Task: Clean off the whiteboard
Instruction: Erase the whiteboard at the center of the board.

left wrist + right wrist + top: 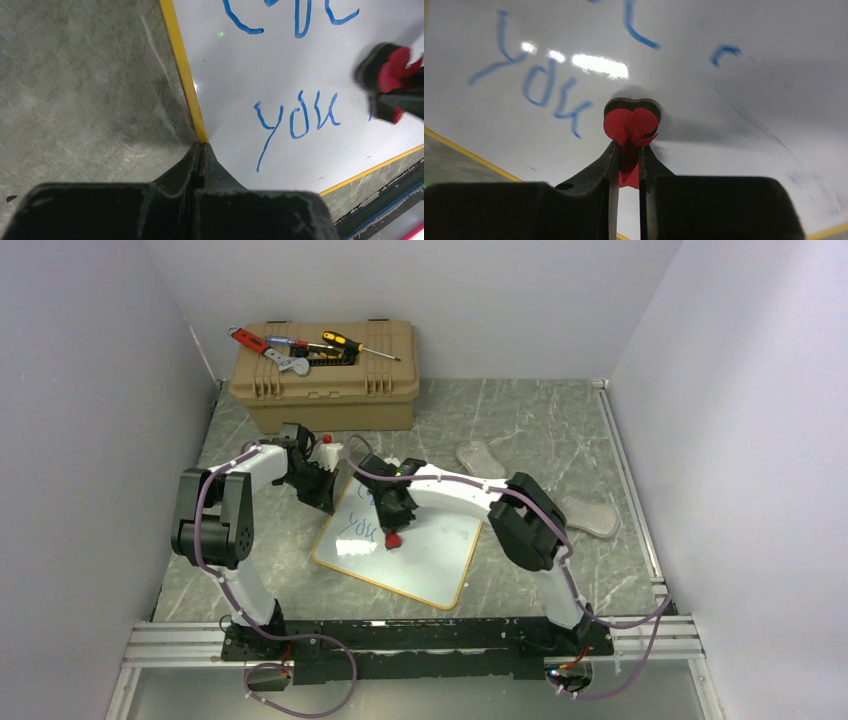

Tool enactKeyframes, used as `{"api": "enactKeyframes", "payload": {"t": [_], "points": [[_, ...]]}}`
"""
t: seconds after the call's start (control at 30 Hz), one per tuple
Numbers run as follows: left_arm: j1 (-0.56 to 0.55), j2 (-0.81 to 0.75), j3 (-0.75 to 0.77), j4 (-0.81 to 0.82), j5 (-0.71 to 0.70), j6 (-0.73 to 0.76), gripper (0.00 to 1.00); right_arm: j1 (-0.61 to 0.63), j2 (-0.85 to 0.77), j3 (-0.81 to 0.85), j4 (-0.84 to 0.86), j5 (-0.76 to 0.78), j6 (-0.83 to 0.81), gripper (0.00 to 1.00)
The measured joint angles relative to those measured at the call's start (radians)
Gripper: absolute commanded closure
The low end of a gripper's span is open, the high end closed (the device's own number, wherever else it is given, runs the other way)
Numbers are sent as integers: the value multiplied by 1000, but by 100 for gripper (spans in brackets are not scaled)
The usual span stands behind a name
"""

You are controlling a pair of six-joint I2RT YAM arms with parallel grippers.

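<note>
The whiteboard (430, 560) lies flat on the grey table, tilted, with a thin yellow-orange frame (182, 65). Blue handwriting (300, 115) covers its left part; the right part looks wiped, with faint smears. My left gripper (201, 146) is shut with nothing in it, its tips down at the board's left frame edge (325, 502). My right gripper (628, 147) is shut on a red heart-shaped eraser (631, 122) with a black felt face, which rests against the board just right of the writing (394, 538). The eraser (392, 72) also shows at the right of the left wrist view.
A tan toolbox (325, 380) stands at the back left with screwdrivers and a wrench (300, 348) on its lid. Two flat grey pieces (482, 457) (590, 515) lie to the right of the board. White walls close in both sides; a metal rail (400, 635) runs along the front.
</note>
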Motion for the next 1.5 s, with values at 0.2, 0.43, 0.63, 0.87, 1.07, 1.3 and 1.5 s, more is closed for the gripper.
{"api": "enactKeyframes", "payload": {"t": [0.2, 0.43, 0.63, 0.87, 1.07, 1.3, 1.5], "points": [[0, 0, 2, -2, -3, 0, 100, 13, 45, 55, 33, 7, -13, 100], [-1, 0, 2, -2, -3, 0, 100, -51, -254, -385, 203, 2, 32, 100], [-1, 0, 2, -2, -3, 0, 100, -80, -356, -498, 187, 18, 58, 100], [-2, 0, 3, -5, -6, 0, 100, -37, -114, -169, 24, 25, 31, 100], [-3, 0, 4, -6, -8, 0, 100, -13, 60, 82, 11, 24, 12, 100], [-3, 0, 4, -6, -8, 3, 100, -160, -200, -321, 192, -25, 62, 100], [-3, 0, 4, -6, -7, 5, 100, -278, -383, -539, 202, -11, 106, 100]]}}
